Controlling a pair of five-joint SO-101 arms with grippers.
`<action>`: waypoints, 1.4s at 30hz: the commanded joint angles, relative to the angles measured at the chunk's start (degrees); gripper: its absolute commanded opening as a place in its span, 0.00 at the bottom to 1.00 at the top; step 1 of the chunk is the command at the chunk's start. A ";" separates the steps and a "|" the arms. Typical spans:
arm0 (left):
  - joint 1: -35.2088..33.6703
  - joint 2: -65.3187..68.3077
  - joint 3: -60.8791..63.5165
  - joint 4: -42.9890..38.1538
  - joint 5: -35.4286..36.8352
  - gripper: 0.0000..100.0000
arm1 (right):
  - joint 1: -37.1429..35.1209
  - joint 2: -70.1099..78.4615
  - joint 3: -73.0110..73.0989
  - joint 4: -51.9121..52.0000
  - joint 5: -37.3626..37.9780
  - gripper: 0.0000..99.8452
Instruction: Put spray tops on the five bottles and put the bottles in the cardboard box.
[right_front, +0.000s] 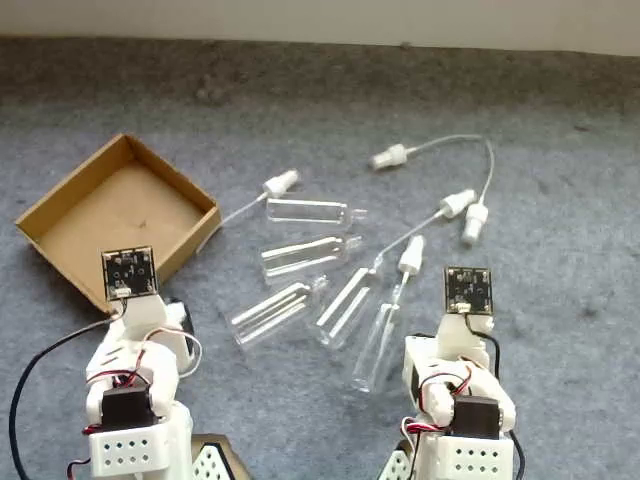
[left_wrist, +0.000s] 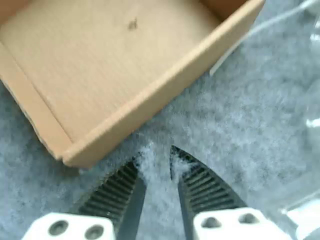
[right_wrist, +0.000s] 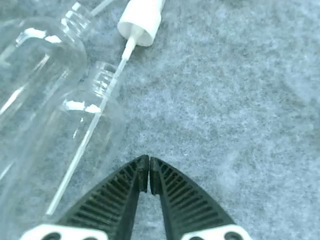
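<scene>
The open brown cardboard box (right_front: 120, 215) sits far left. Just beside its near wall, the left gripper (left_wrist: 156, 162) hangs over grey felt (right_front: 560, 130), jaws narrowly parted, holding nothing. 5 clear plastic bottles (right_front: 300, 255) lie mid-table among 5 white spray tops (right_front: 390, 157); 1 top's tube enters the rightmost bottle (right_front: 378, 345). Beside that bottle, the right gripper (right_wrist: 149, 162) is closed on nothing.

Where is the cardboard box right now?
In the high view, the cardboard box sits on the left of the table, just beyond the left gripper.

Five clear bottles (right_front: 300, 256) lying flat, cardboard box (right_front: 120, 215) nearby
</scene>
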 joint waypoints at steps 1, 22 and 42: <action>0.66 -0.92 1.19 -9.85 -4.92 0.01 | 0.48 -0.48 7.52 0.13 0.79 0.01; 12.18 14.90 -25.71 5.10 -22.07 0.00 | 0.22 -0.48 7.69 0.13 0.79 0.01; 32.04 61.67 -50.51 8.09 -36.84 0.01 | 0.66 -0.48 7.52 0.13 1.05 0.01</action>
